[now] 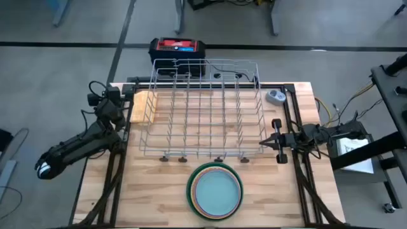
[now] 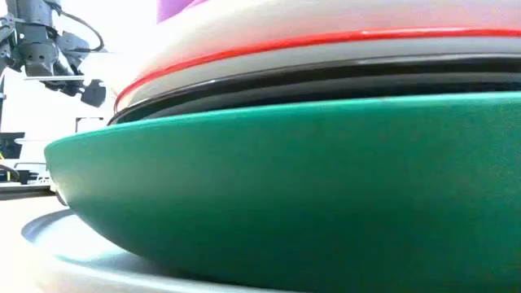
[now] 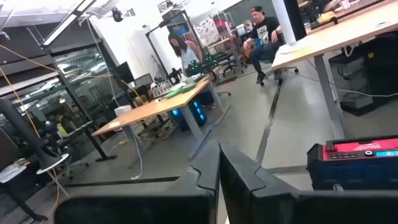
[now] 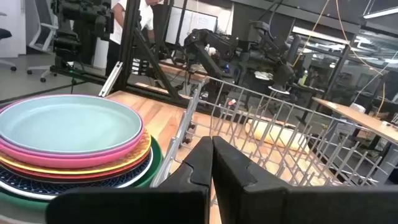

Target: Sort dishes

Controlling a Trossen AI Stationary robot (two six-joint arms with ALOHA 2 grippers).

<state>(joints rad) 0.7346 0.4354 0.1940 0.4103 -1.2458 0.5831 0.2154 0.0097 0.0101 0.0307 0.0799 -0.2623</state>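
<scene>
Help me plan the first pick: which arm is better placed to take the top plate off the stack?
Probably the right. The right gripper sits by the rack's corner, with the plate stack off to its left. The left gripper is at the far left edge, pointing away. Both are shut.

High view: overhead, straight down, whole table (image 1: 159, 191) in frame, floor along the top. Low view: at tabletop level, pressed against the plate stack (image 2: 277, 187), which fills nearly all the frame; room only in the upper left corner. Left wrist view: faces off the table into the room, desks and seated people far off. Right wrist view: close and low across the table, sharing the stack (image 4: 71, 143) and wire rack (image 4: 280, 130) with the high view
</scene>
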